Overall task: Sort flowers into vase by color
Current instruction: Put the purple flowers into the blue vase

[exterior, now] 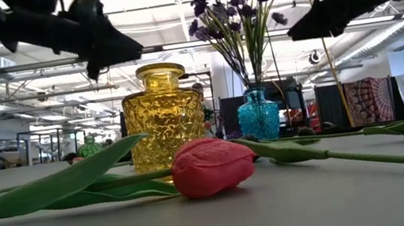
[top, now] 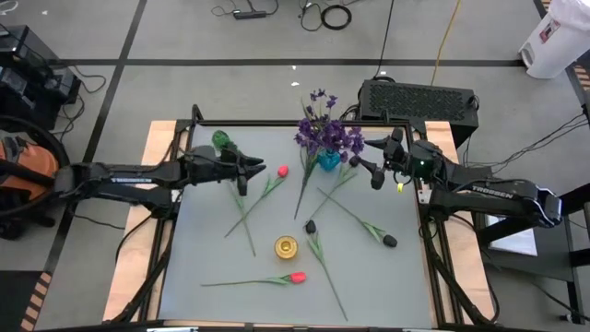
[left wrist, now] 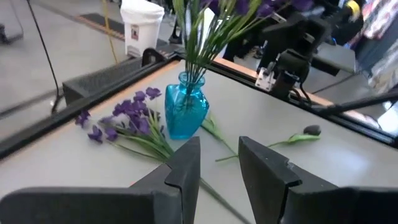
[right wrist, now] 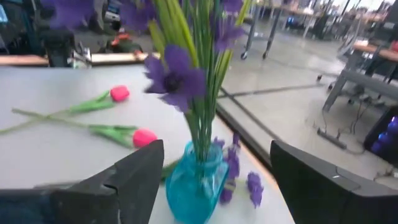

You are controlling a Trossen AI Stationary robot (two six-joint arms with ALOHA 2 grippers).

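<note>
High view: blue vase (top: 328, 160) stands at the table's far edge with purple flowers (top: 324, 135) in it. Right gripper (top: 361, 167) hangs just right of the vase, fingers spread wide, nothing between them; in the right wrist view the vase (right wrist: 194, 180) sits ahead in the gap between the fingers (right wrist: 134, 177). Left gripper (top: 254, 168) hovers left of the vase, fingers partly open, holding nothing, near a pink tulip (top: 281, 171). More tulips, pink (top: 295, 277) and dark (top: 390, 241), lie on the table around a yellow jar (top: 287, 246).
</note>
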